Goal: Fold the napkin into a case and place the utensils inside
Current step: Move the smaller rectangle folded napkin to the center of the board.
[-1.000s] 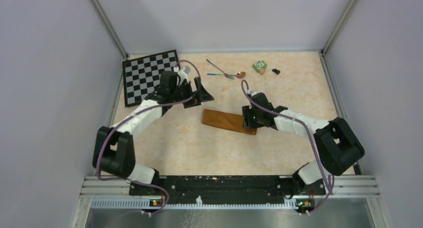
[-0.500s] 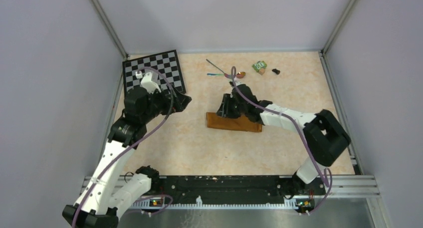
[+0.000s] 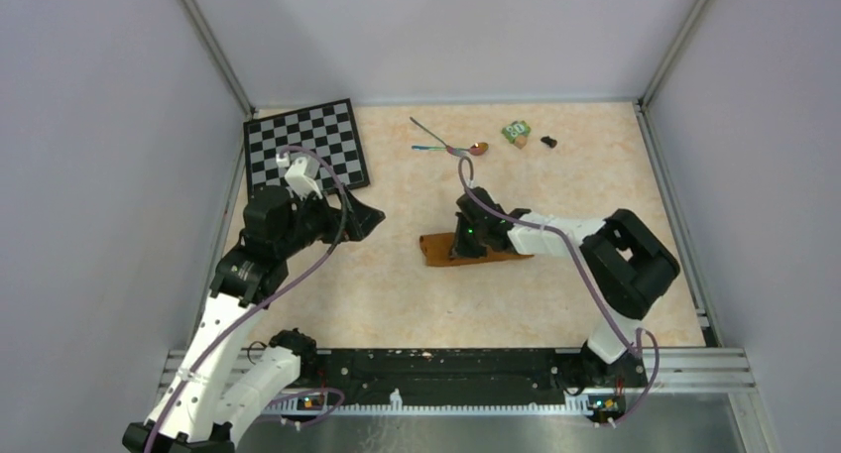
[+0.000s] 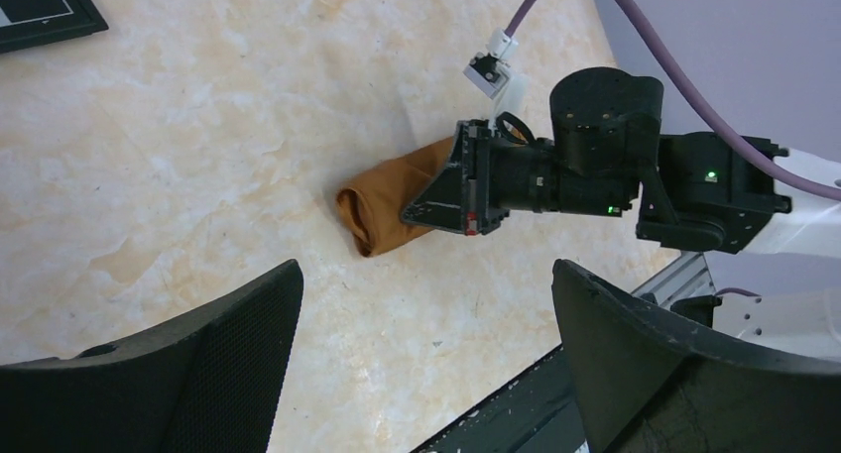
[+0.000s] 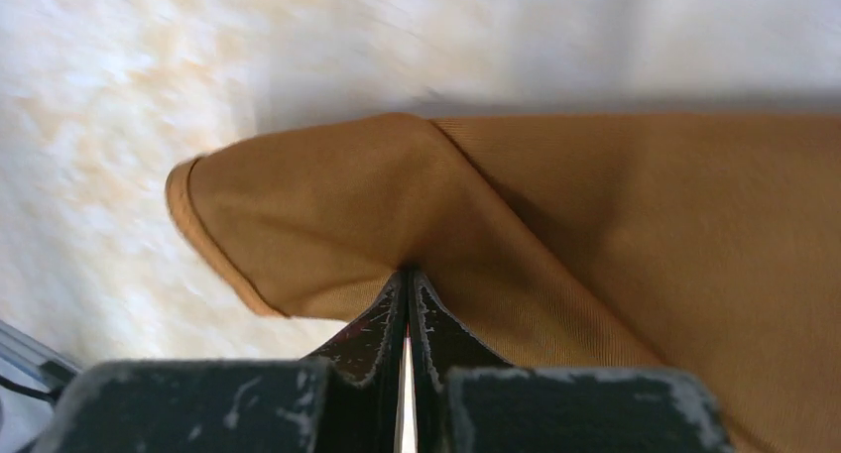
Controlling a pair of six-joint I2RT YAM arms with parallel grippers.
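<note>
The napkin (image 3: 434, 249) lies mid-table as a narrow orange-brown folded strip, its rounded left end (image 4: 369, 213) showing in the left wrist view. My right gripper (image 3: 467, 237) is low over it and shut, its tips (image 5: 408, 275) pinching a raised fold of the cloth (image 5: 595, 215). Left of the napkin, my left gripper (image 3: 368, 216) hangs above the table, open wide with nothing between its fingers (image 4: 426, 284). The utensils lie at the back: a spoon (image 3: 464, 150) with a coppery bowl and a thin second piece (image 3: 428, 131), both apart from the napkin.
A black-and-white chessboard (image 3: 305, 148) lies at the back left. A small green block (image 3: 515, 131) and a small black object (image 3: 548, 141) sit at the back right. The black base rail (image 3: 446, 364) runs along the near edge.
My right gripper has moved left and closed on the napkin; the strip has shifted only slightly. The left arm pulled back from the napkin and stays open.
</note>
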